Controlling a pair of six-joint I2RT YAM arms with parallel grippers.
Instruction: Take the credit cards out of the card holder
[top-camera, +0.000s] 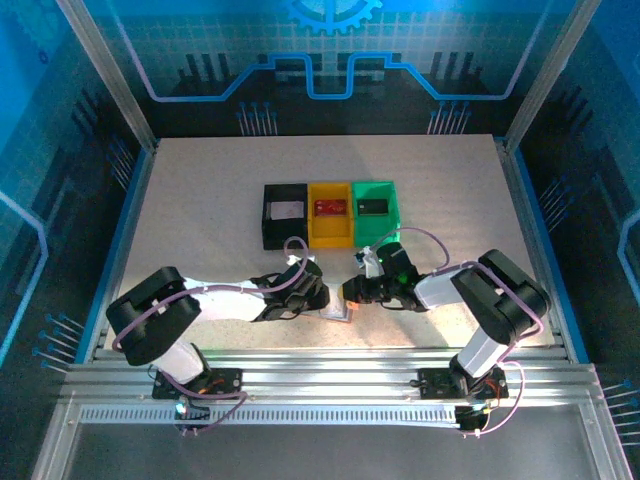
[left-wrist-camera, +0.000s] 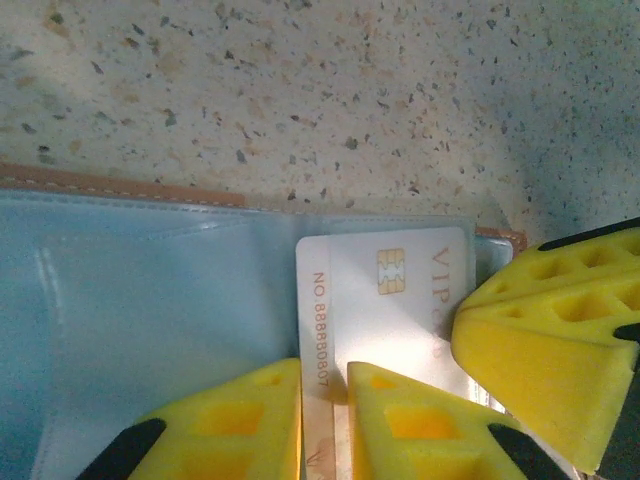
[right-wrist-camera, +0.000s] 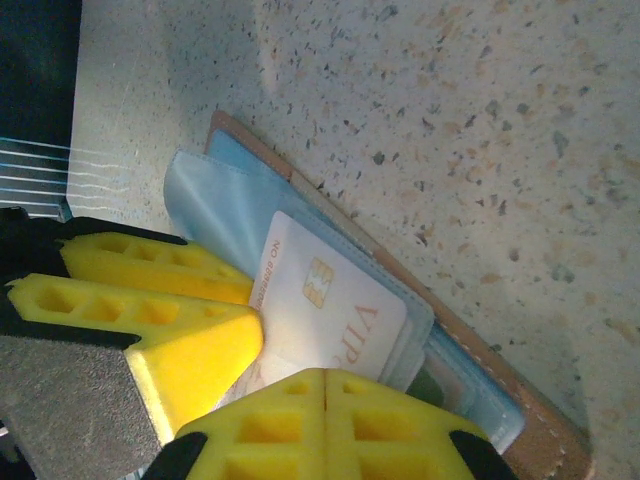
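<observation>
Card (left-wrist-camera: 390, 310): flat, whitish, glossy, round-cornered.

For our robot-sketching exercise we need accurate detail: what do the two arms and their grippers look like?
Both the left arm and the right arm have black joints and white link sections, with a lilac cable looping along each. The left gripper and the right gripper carry bright yellow, wedge-shaped fingers with honeycomb-like recesses, set on black mounts.

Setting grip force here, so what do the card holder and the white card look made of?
Card holder: seemingly leather or imitation, matte tan with stitched edge; pockets look like glossy pale vinyl. White card: likely smooth plastic, gold chip, printed number.
</observation>
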